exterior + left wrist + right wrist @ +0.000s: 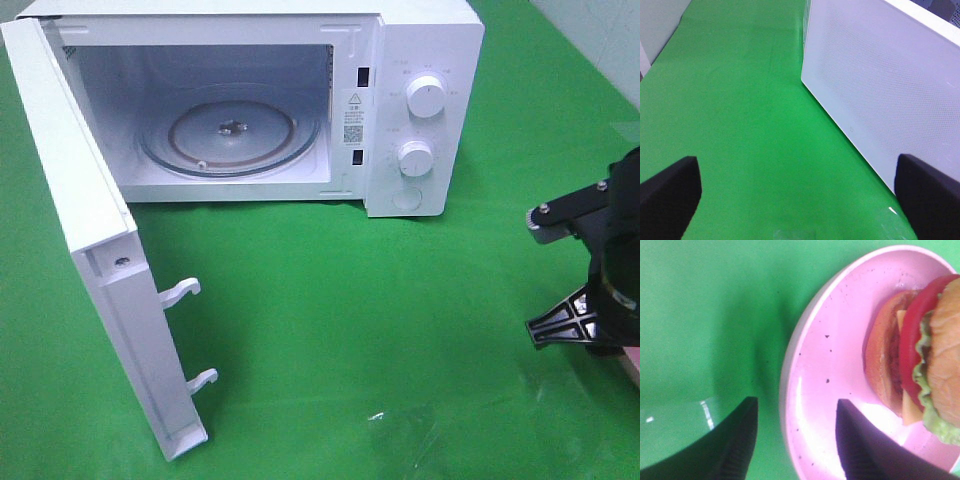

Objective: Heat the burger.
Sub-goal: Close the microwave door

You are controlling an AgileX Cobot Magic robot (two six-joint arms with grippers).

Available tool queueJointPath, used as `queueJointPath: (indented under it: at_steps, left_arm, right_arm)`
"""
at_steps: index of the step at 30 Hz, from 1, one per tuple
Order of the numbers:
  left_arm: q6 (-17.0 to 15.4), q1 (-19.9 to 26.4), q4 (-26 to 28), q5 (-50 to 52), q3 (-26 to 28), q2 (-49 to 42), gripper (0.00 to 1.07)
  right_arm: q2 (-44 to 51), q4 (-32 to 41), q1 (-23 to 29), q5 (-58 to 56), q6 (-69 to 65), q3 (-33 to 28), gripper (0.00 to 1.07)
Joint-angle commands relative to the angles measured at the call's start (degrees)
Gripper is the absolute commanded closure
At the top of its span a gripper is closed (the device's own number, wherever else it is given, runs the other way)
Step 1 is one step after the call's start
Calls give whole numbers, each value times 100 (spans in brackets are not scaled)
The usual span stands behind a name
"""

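The microwave (250, 100) at the far left is already opened with nothing on its glass tray (232, 130), but the burger (920, 360) is yet to be put in, lying on the pink plate (835, 365) at the right edge, whose rim is straddled, not squeezed, by the right gripper (795, 440), while the left gripper (800, 192) is spread wide with nothing held.

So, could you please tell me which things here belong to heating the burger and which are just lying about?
Belong to the job:
- burger
- pink plate under it
- microwave, door open, turntable bare

Just lying about:
- green cloth
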State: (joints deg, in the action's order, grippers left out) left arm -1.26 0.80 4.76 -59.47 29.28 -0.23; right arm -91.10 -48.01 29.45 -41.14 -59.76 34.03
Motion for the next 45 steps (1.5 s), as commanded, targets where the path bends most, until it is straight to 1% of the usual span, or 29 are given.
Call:
queueJointPath:
  at_steps: [1,3,6,8,9,10,13,15,16,17,18,21,22,23,24,25,26,27,31,41,43,45]
  left_arm:
    - [-6,6,0,40,-11,-109,8]
    - [-6,6,0,40,-11,-109,8]
    - [-6,6,0,40,-11,-109,8]
    - [-6,6,0,40,-11,-109,8]
    - [-6,6,0,40,-11,-109,8]
    - [-6,6,0,40,-11,-109,8]
    - [-6,6,0,40,-11,-109,8]
    - [-6,6,0,40,-11,-109,8]
    - [-6,6,0,40,-11,-109,8]
    - [-6,6,0,40,-11,-109,8]
    - [-6,6,0,40,-11,-109,8]
    - [-6,6,0,40,-11,-109,8]
    - [-6,6,0,40,-11,-109,8]
    - [-6,6,0,40,-11,-109,8]
    - [-6,6,0,40,-11,-109,8]
    - [-6,6,0,40,-11,-109,8]
    - [-6,6,0,40,-11,-109,8]
    - [-6,6,0,40,-11,-109,8]
    - [-6,6,0,40,-11,-109,8]
    - [-6,6,0,40,-11,-109,8]
    - [-6,6,0,40,-11,-109,8]
    - [-6,6,0,40,-11,-109,8]
  right_arm:
    - [493,338,-17,34,441,17,58]
    - [1421,991,-17,183,1329,17,58]
    - [1633,1157,-17,212,1518,17,58]
    - [2710,1885,-17,223,2527,17,55]
    - [2710,1885,-17,223,2527,17,55]
    - [3163,2177,-17,206,2951,17,51]
    - [3358,2280,-17,201,3174,17,49]
    - [4257,2767,-17,138,3913,17,36]
    - [4257,2767,-17,138,3913,17,36]
    - [4629,2997,-17,23,4114,17,30]
    - [4996,3111,-17,-126,4246,17,28]
    - [5197,3168,-17,-229,4274,17,28]
    - [5563,3226,-17,-430,4320,17,29]
    - [5563,3226,-17,-430,4320,17,29]
    - [5856,3300,-17,-699,4349,17,29]
    - [5856,3300,-17,-699,4349,17,29]
    - [6113,3398,-17,-974,4360,17,30]
    - [6113,3398,-17,-974,4360,17,30]
    - [6440,3627,-17,-1599,4503,17,31]
    - [6452,3638,-17,-1925,4509,-109,31]
    - [6555,3633,-17,-1914,4555,-206,31]
    - [7002,3655,-23,-1707,4778,-464,31]
